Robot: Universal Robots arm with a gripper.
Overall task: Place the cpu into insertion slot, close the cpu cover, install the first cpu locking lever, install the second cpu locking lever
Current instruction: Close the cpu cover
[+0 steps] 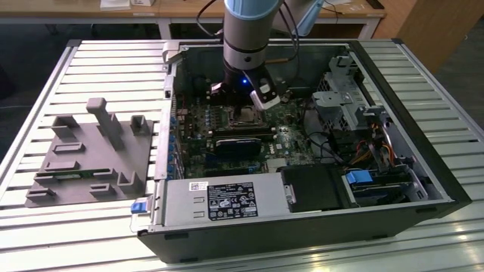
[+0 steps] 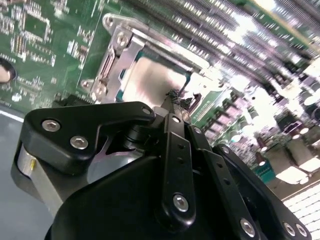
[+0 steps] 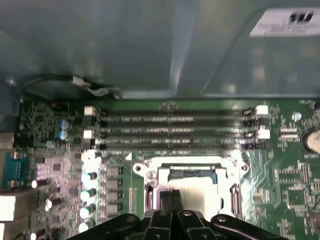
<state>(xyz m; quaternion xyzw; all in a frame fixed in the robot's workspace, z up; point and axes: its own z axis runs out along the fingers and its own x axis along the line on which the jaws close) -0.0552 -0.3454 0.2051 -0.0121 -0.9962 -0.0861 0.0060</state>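
Your fingers sit pinched together, gripping nothing, just over the cpu, which lies in the insertion slot at the exterior view's centre. It looks light, stiff, fragile; take its edges only.

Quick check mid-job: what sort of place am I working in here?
Probably a robotics lab or test workshop: an open computer case lies on a slatted metal table, a grey moulded fixture sits beside it, and wooden desks stand behind.
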